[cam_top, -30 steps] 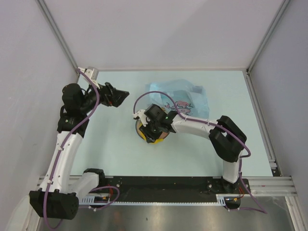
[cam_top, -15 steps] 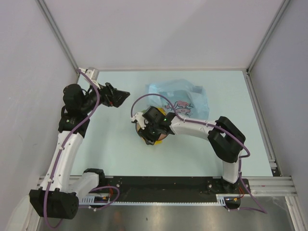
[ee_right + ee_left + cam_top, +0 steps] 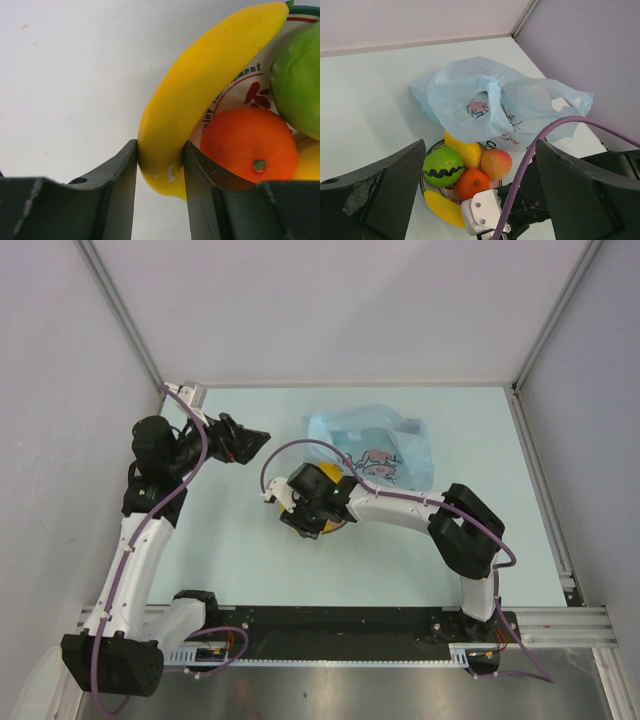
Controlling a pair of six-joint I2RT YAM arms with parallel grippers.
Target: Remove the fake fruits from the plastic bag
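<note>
Yellow banana [image 3: 200, 95] is lying on the plate [image 3: 235, 82], our right gripper [image 3: 160, 155] pinching its end, left gripper [image 3: 480, 150] hanging open; four other fruits [image 3: 443, 166] are sharing the plate, the plastic bag [image 3: 485, 100] beside it seemingly emptied.

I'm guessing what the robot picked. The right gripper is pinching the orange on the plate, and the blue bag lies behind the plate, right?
Nearly. The right gripper is pinching the yellow banana, not the orange, which sits beside it on the plate. The right wrist view shows this. The blue plastic bag does lie behind the plate.
</note>
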